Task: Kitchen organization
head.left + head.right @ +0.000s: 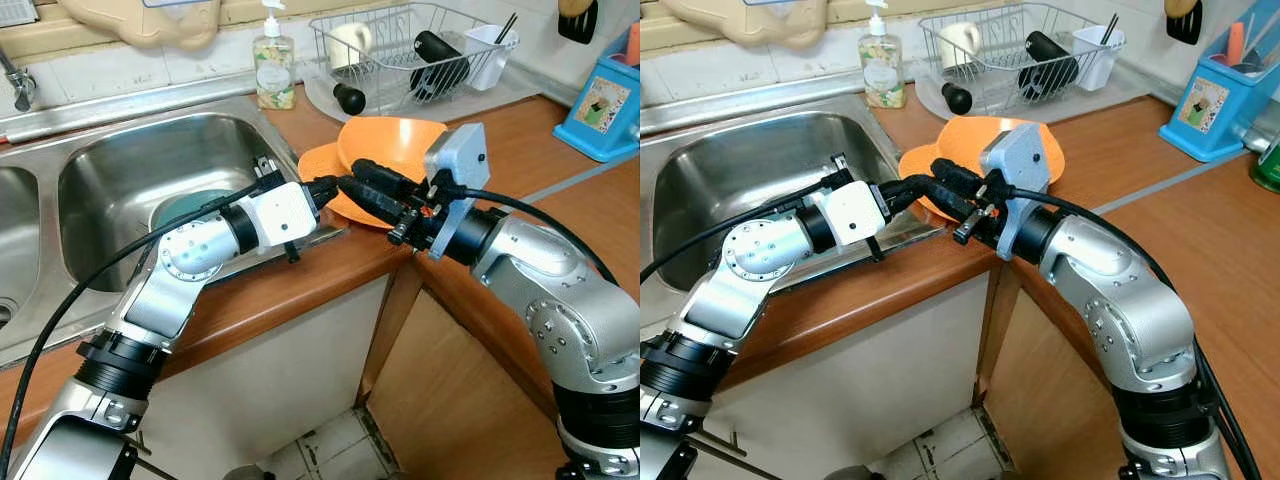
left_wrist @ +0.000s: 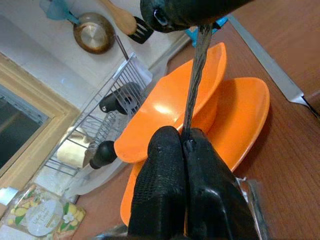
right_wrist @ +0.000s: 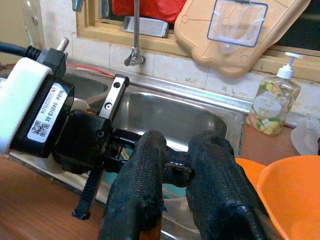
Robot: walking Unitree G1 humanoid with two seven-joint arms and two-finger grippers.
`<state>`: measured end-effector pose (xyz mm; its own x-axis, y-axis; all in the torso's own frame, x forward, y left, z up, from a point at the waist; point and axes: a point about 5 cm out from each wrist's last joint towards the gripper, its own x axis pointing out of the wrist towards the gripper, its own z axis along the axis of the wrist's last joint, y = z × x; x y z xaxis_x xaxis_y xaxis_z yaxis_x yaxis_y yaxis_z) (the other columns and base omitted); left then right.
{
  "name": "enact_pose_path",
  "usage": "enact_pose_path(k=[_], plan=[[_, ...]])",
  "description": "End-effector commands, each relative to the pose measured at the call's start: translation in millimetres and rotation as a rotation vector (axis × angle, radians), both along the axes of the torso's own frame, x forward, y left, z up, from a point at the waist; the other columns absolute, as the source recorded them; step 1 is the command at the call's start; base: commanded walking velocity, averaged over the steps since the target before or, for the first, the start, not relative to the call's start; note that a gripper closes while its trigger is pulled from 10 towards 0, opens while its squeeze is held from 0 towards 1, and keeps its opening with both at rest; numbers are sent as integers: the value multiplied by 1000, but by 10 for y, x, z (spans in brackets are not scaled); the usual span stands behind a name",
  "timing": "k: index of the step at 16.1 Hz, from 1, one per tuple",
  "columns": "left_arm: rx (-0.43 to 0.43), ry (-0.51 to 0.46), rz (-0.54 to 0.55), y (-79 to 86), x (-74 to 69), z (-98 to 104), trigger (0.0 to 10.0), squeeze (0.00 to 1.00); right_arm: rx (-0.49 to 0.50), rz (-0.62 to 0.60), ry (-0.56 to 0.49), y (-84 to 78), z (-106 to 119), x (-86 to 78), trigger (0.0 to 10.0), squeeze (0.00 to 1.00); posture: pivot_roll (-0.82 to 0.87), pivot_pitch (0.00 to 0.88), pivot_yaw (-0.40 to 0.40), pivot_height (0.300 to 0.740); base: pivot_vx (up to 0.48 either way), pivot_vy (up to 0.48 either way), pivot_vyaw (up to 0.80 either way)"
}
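Left eye view: the left gripper (image 1: 335, 187) and the right gripper (image 1: 352, 180) meet tip to tip above the front edge of the wooden tabletop (image 1: 560, 190), just beside the steel sink (image 1: 130, 170). An orange bowl (image 1: 395, 145) sits tilted on an orange plate (image 1: 325, 165) directly behind the two grippers. A teal dish (image 1: 190, 208) lies in the sink basin. A soap bottle (image 1: 274, 62) stands at the sink's far corner; a wire dish rack (image 1: 410, 50) stands farther back, and a blue box (image 1: 608, 105) stands at the far right.

Right eye view: same scene; the right gripper's black fingers (image 1: 945, 180) lie across the tip of the left gripper, with the orange bowl just behind them.

Left wrist view: the left gripper's fingers (image 2: 165, 190) are pressed together, pinching a thin dark strip (image 2: 195, 80) that runs up to the black body of the right gripper. Beyond them the orange bowl leans on the orange plate, and the dish rack holds a dark bottle (image 2: 112, 102). A pan (image 2: 92, 32) and a wooden spatula (image 2: 122, 17) hang on the wall.

Right wrist view: the right gripper's fingers (image 3: 142, 190) stand a narrow gap apart, with the left gripper's tip between them; whether they press on it cannot be told. The left gripper's white housing (image 3: 27, 110) sits close ahead. The sink, a tap (image 3: 135, 35) and the soap bottle lie behind, and a beige cutting board (image 3: 235, 30) hangs above.
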<state>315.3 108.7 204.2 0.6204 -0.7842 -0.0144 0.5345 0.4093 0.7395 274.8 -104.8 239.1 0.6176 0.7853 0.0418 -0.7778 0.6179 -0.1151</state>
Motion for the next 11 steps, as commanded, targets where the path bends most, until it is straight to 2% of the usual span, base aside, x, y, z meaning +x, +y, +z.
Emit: enact_pose_path(k=[1, 3, 4, 6, 8, 9, 11], plan=[[1, -22, 27, 50, 41, 63, 0, 0, -23, -35, 14, -23, -39, 34, 10000, 1000, -102, 0, 17, 740, 0, 0, 0], [18, -24, 76, 147, 81, 53, 0, 0, -25, -62, -1, -44, -18, 67, 10000, 1000, -102, 0, 16, 740, 0, 0, 0], [39, -19, 110, 227, 109, 31, 0, 0, -30, -68, -13, -53, -6, 64, 10000, 0, -102, 0, 16, 740, 0, 0, 0], [81, -9, 165, 355, 162, 0, 0, 0, -49, -44, -16, -52, -18, 29, 10000, 0, -109, 0, 21, 740, 0, 0, 0], [168, 27, 266, 599, 254, -87, 0, 0, -91, -8, -8, -19, -80, -30, 10000, 0, -108, 0, 21, 740, 0, 0, 0], [195, 34, 289, 655, 274, -112, 0, 0, -102, -1, -6, -9, -95, -37, 10000, 0, -108, 0, 21, 740, 0, 0, 0], [281, 125, 440, 966, 402, -254, 0, 0, -154, 36, 5, 39, -170, -80, 10000, 0, -108, 0, 21, 740, 0, 0, 0]])
